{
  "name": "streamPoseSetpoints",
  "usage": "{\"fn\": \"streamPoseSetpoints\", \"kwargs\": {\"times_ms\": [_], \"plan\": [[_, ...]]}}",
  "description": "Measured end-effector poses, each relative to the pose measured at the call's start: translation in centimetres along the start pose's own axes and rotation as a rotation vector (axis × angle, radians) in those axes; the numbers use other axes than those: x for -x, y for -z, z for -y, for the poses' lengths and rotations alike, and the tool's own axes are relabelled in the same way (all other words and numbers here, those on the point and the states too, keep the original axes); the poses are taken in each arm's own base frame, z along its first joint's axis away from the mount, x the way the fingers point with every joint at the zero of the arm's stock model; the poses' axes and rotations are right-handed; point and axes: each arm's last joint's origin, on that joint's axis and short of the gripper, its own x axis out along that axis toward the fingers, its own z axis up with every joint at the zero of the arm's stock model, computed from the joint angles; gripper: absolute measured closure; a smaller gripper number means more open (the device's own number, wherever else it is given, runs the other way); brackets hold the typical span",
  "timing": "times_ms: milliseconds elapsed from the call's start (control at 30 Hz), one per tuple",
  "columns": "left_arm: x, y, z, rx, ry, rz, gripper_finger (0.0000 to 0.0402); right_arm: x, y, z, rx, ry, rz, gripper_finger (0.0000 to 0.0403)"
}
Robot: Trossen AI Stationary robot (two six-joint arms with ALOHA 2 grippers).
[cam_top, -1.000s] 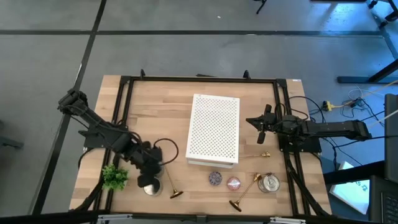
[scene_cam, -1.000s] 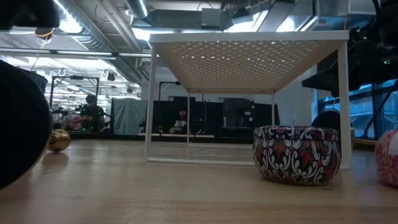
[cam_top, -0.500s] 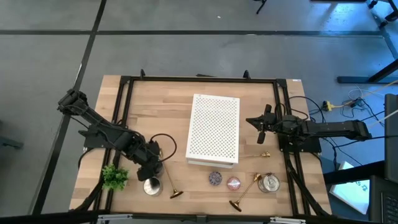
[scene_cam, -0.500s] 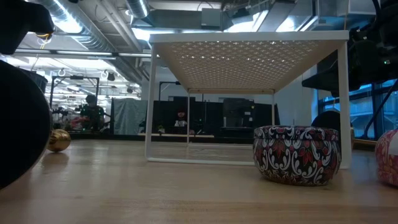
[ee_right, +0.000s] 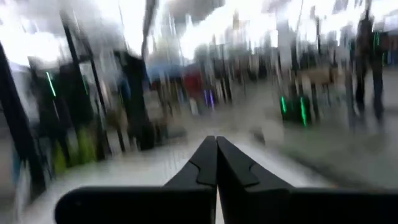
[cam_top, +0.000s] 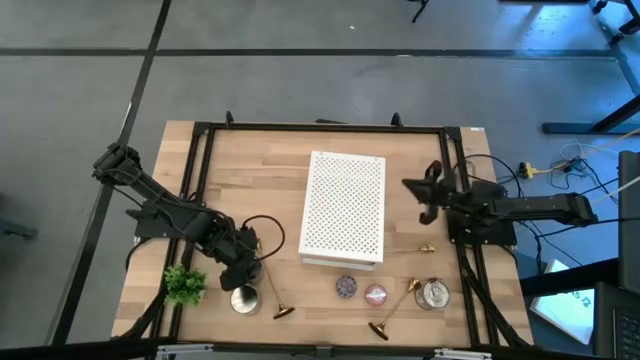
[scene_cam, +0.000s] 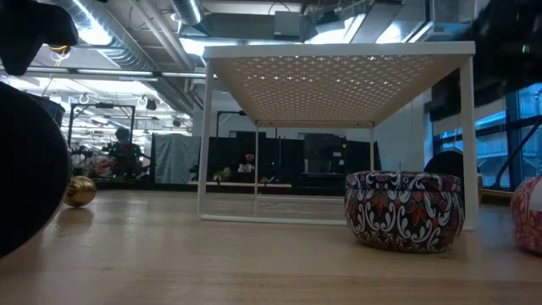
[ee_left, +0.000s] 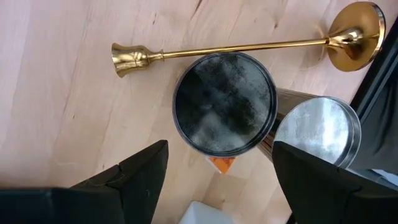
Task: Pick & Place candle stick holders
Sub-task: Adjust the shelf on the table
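The left pincer (cam_top: 243, 272) hangs over the near left part of the desk (cam_top: 250, 170), its fingers (ee_left: 140, 177) spread wide with nothing between them. Directly below it stands a dark round tin (ee_left: 224, 103); a silver tin stands just beside that tin. A gold holder (ee_left: 242, 46) lies on its side just beyond the tin, cup end to one side, flared base to the other. In the high view this holder (cam_top: 276, 300) sits just right of the left pincer. A plant (cam_top: 184, 285) is to its left.

The right pincer (cam_top: 424, 205) is closed on nothing, raised right of the white rack (cam_top: 344, 208). Another holder (cam_top: 396, 308) lies on the desk near of it, next to a silver tin (cam_top: 434, 294); the cup end of a third holder lies just near of the pincer.
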Motion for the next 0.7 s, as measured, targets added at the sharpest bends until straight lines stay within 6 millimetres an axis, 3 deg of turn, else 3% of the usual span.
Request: {"fn": "streamPoseSetpoints", "kwargs": {"times_ms": [200, 333, 467, 567, 700], "plan": [[0.0, 0.0, 0.0, -0.007, -0.002, 0.003, 0.0116, 0.7, -3.6, -0.6, -0.047, -0.153, 0.360, 0.0402], [0.0, -0.1, 0.0, -0.028, -0.016, 0.023, 0.0116, 1.3, -4.8, -0.9, -0.142, -0.269, 0.480, 0.0402], [0.0, -0.1, -0.1, -0.048, -0.028, 0.039, 0.0116, 1.1, -4.1, -1.4, -0.128, -0.440, 0.383, 0.0402], [0.0, -0.2, -0.1, -0.069, -0.039, 0.062, 0.0116, 0.6, -2.5, -1.5, -0.147, -0.486, 0.187, 0.0402], [0.0, -0.5, 0.1, -0.097, -0.033, 0.111, 0.0116, -0.3, -1.6, -1.1, -0.133, -0.274, -0.042, 0.0402]]}}
